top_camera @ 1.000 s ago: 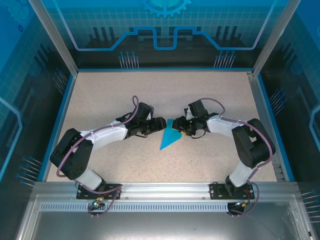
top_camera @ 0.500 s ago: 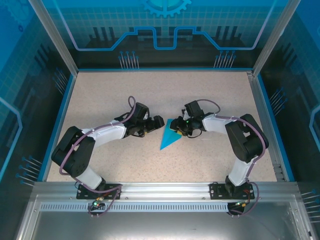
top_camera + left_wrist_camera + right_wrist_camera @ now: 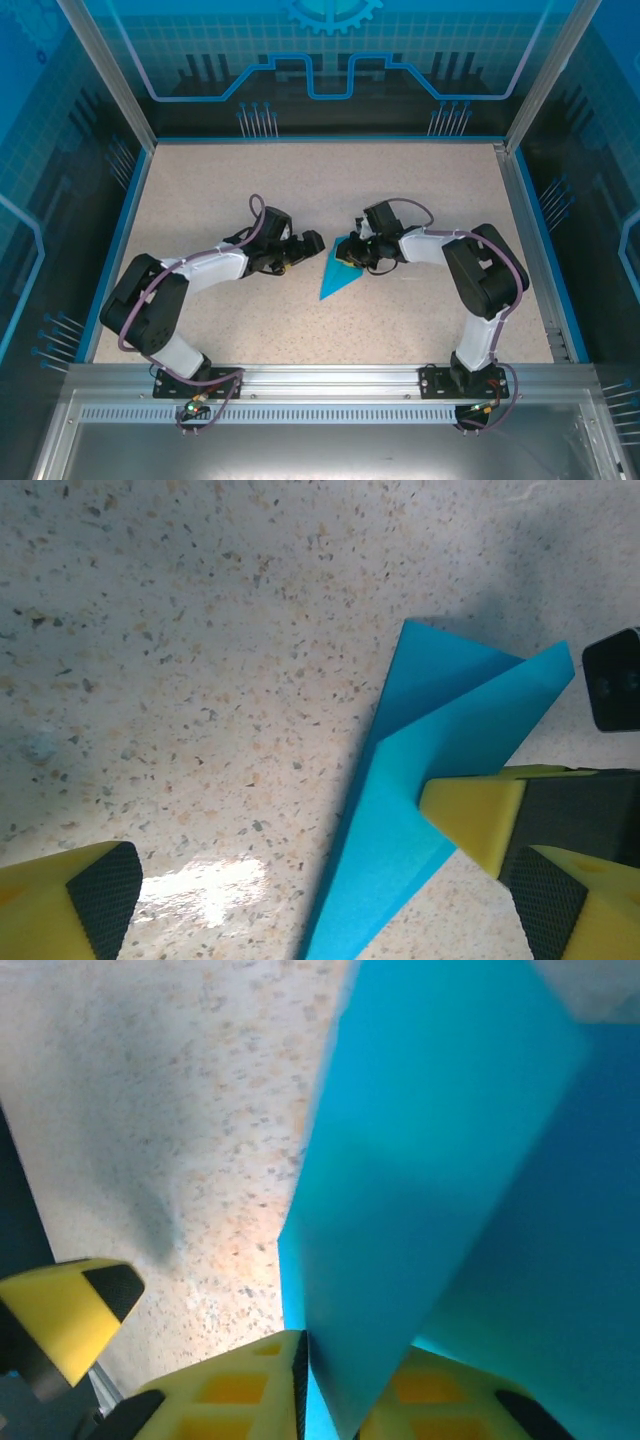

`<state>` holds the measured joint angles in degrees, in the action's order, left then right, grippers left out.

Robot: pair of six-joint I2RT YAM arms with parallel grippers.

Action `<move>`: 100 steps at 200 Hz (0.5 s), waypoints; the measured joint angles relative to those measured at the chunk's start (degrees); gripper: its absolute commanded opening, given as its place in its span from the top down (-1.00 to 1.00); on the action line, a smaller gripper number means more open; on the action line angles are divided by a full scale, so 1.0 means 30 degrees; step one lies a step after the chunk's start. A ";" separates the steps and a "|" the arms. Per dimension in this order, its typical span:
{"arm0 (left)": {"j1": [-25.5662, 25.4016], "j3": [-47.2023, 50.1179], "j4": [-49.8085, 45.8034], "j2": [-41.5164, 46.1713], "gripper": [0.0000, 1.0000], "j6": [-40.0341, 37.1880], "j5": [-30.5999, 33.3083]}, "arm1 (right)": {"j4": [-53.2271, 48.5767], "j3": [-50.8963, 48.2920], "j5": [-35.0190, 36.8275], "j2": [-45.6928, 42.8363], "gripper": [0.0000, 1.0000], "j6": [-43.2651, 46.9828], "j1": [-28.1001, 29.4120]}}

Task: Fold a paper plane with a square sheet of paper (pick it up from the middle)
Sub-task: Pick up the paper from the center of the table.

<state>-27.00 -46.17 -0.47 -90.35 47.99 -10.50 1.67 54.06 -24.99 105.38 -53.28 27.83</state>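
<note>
The bright blue paper plane (image 3: 337, 276) is a narrow folded dart at the middle of the table, its point toward the near left. My right gripper (image 3: 353, 257) is shut on its wide far end. In the right wrist view the folded paper (image 3: 450, 1160) rises from between my yellow fingers (image 3: 250, 1385), right gripper (image 3: 350, 1405). My left gripper (image 3: 312, 243) stands open just left of the paper, touching nothing. In the left wrist view the dart (image 3: 440, 770) lies ahead of the wide-open left gripper (image 3: 325, 905), and the right gripper's yellow finger (image 3: 468, 812) presses on the dart's edge.
The speckled beige tabletop (image 3: 230, 185) is ringed by a blue rim and transparent blue walls (image 3: 330, 70). An aluminium rail (image 3: 330, 380) carries both arm bases at the near edge. The two grippers are close together at the middle.
My right gripper has closed on the wide end of the paper. My left gripper has opened wide and drawn back a little to the left. The paper has barely moved.
</note>
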 measured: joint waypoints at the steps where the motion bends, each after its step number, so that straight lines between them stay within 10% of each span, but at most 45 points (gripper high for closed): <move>1: 0.0044 0.0022 0.0051 0.0015 -0.97 0.0029 -0.0073 | 0.0036 -0.0007 -0.0015 0.0000 0.86 0.0015 0.0000; 100: 0.2346 0.0889 0.4437 0.0437 -0.97 0.2106 -0.7417 | 0.3512 0.0204 -0.5020 -0.2149 0.88 -0.0525 -0.2295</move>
<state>-19.97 -43.51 12.84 -89.03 54.30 -32.75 12.21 54.68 -40.05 98.94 -54.85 20.95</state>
